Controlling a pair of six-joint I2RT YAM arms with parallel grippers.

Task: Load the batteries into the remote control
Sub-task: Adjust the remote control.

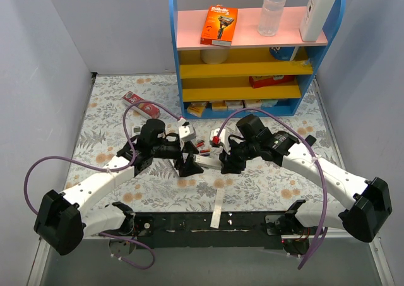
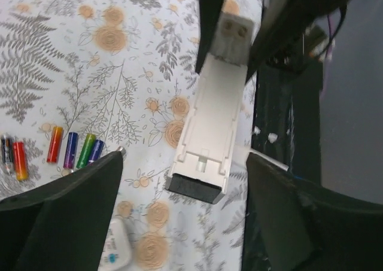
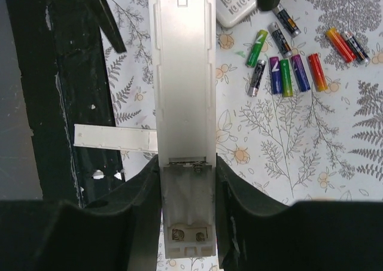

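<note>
Remote [image 3: 182,73] clamped in right end effector [image 3: 184,169], left end effector [image 2: 185,157] released, batteries [image 3: 287,73] loose beside it

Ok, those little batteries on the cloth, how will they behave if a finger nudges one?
The batteries are round, smooth cylinders lying on their sides, so a sideways nudge would likely roll one. They look thin, so a pinch may slip. Several lie side by side; neighbours may shift too.

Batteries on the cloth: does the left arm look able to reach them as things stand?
Probably yes. The left gripper is open astride the remote, which the right gripper clamps; the batteries lie loose just beside it, nothing covering them.
</note>
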